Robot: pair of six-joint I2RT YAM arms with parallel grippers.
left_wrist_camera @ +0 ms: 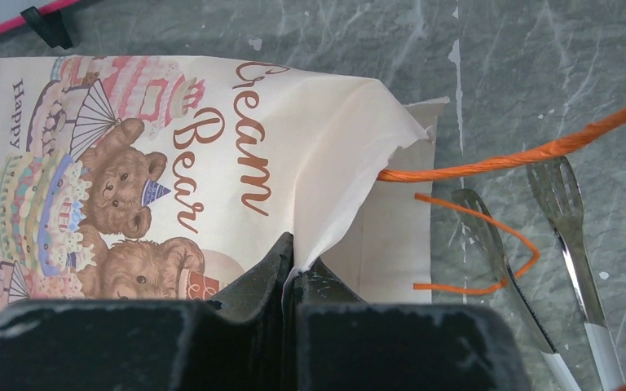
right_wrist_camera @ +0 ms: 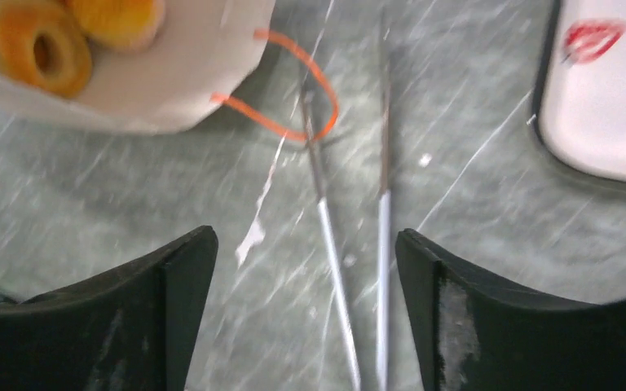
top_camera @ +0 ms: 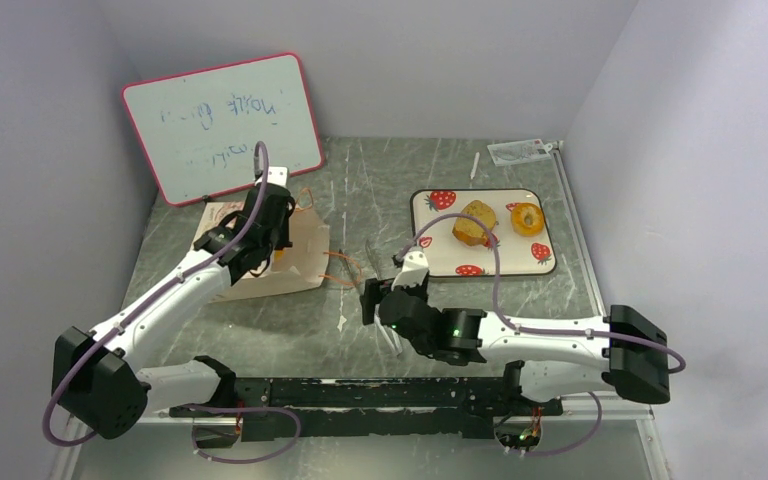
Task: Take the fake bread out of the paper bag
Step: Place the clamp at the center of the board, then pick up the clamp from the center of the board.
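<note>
Toward the left of the surface the paper bag (top_camera: 300, 255) lies flat, printed face up, mouth toward the middle. The left fingers (left_wrist_camera: 289, 273) are clamped together on its upper lip, lifting the paper so the mouth gapes. The right fingers (right_wrist_camera: 183, 281) stand wide apart and empty, low over a fork (left_wrist_camera: 566, 212) and a second utensil (left_wrist_camera: 489, 244) just outside the mouth. A ring bagel (right_wrist_camera: 37, 49) and an orange roll (right_wrist_camera: 118, 16) show inside; a loaf chunk (top_camera: 474, 222) and another bagel (top_camera: 526, 218) sit on the tray (top_camera: 495, 258). The next reach should probably go in level under the raised lip, clear of the orange cord handles (left_wrist_camera: 522, 155), and close only once the fingers straddle one piece. From above, the left arm hides part of the mouth. The right wrist view is blurred. Whether more bread lies deeper in the bag cannot be told.
</note>
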